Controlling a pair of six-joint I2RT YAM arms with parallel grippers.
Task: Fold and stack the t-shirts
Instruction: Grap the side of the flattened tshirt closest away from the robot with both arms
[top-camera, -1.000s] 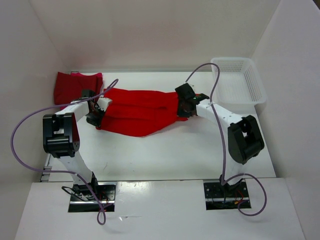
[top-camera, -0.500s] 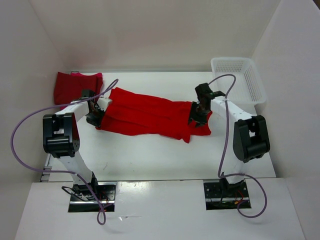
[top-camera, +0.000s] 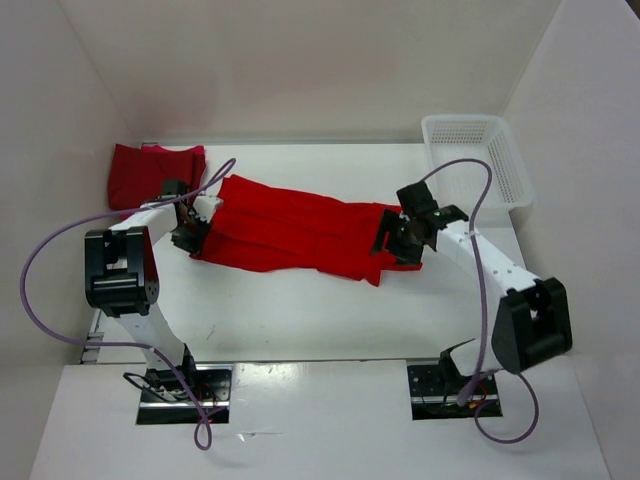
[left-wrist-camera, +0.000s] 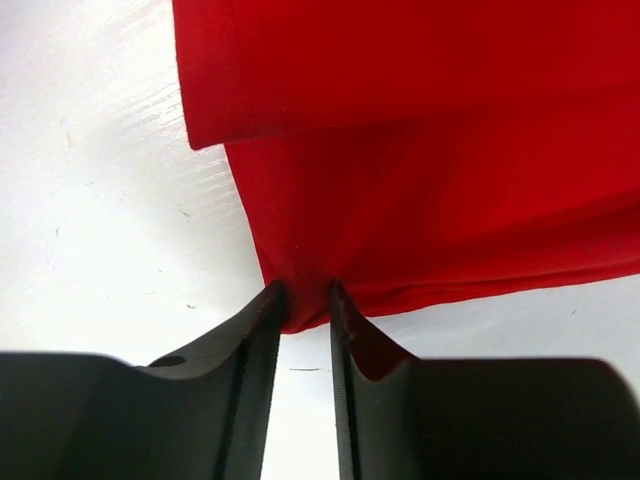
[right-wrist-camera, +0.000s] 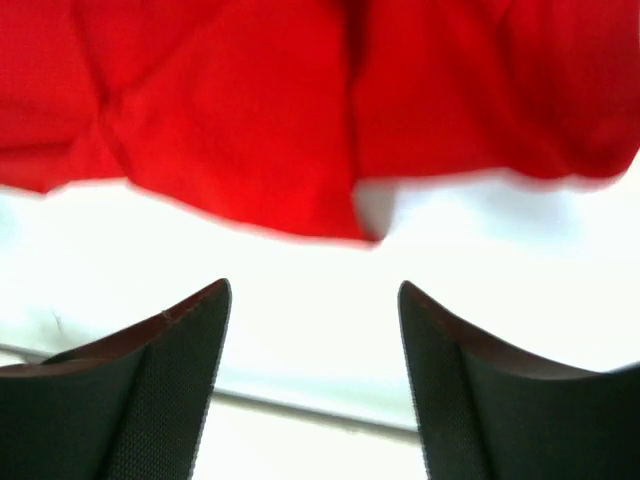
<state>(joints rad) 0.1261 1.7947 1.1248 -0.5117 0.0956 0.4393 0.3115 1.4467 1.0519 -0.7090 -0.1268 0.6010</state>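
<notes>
Top external: on the white worktop (top-camera: 300, 310), a bright red t-shirt (top-camera: 290, 232) spread in a long band across the middle, running from the left side toward the right. At its left end, the left gripper (top-camera: 190, 236), down on the cloth's corner. At its right end, the right gripper (top-camera: 398, 238), well above the cloth's edge, not touching. In the far left corner, a darker red t-shirt (top-camera: 155, 174), folded into a rough square, near the bright one. In the far right corner, a white mesh basket (top-camera: 478, 160).

Left wrist: left gripper (left-wrist-camera: 305, 300) nearly pressed together, only a narrow slit between the fingers (left-wrist-camera: 255, 340). A bunched corner of the bright red t-shirt (left-wrist-camera: 420, 150) lies loose between the tips, creases fanning out from that spot. Farther off, another layer of the same cloth folded over, its edge toward the upper left.

Right wrist: right gripper (right-wrist-camera: 312, 292) spread wide, bare white worktop (right-wrist-camera: 300, 340) between the fingers (right-wrist-camera: 170, 360). Beyond the tips, the rumpled edge of the bright red t-shirt (right-wrist-camera: 230, 130), blurred, clear of both fingers.
</notes>
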